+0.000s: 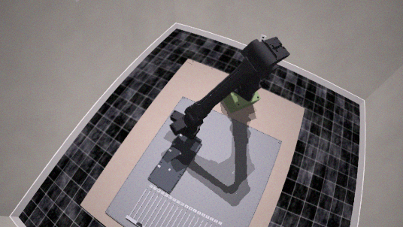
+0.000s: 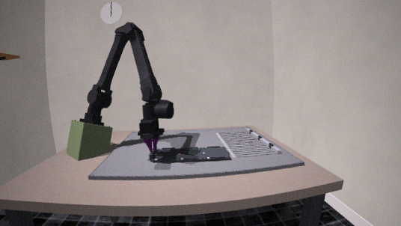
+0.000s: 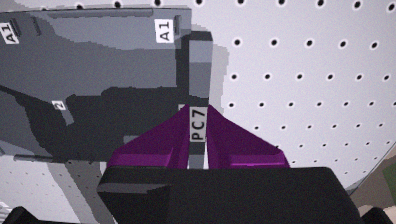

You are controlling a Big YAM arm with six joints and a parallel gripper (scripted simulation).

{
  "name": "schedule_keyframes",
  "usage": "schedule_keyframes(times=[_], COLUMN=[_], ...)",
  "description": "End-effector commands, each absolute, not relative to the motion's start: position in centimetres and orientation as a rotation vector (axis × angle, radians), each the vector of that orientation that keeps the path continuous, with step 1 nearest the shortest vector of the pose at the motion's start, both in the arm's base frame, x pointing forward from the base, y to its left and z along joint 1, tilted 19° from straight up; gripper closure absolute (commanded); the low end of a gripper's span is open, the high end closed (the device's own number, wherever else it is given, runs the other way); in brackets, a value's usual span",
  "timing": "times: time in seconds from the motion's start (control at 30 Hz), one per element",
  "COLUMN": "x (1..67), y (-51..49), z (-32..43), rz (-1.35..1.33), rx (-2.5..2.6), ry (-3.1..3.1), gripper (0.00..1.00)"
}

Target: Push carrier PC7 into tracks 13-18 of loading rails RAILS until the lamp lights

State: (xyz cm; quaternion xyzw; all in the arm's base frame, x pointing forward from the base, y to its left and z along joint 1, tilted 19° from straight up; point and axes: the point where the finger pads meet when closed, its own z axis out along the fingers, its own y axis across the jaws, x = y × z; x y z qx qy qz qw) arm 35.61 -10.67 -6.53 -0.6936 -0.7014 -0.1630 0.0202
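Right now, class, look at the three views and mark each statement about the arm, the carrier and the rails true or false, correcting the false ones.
1. The pincer is shut on the handle labelled PC7. True.
2. The carrier is fully inside the rails. False: it lies in front of them.
3. The arm stands on a green base. True.
4. The pincer's fingers are orange. False: they are purple.
5. A lamp on the stop bar glows. False: none looks lit.

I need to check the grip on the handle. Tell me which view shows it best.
The wrist view: the purple fingers close on the PC7 handle from both sides. The exterior view shows the gripper down on the carrier, with the handle too small to make out. In the top view the arm hides it.
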Motion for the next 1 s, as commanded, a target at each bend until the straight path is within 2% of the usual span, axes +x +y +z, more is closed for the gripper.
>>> schedule_keyframes(times=[0.0, 0.97], x=[36.0, 39.3], y=[-9.6, -10.0], z=[-6.3, -5.7], rz=[-0.52, -0.521], rx=[-2.096, -2.109], ry=[-2.238, -2.225], gripper=[1.0, 1.0])
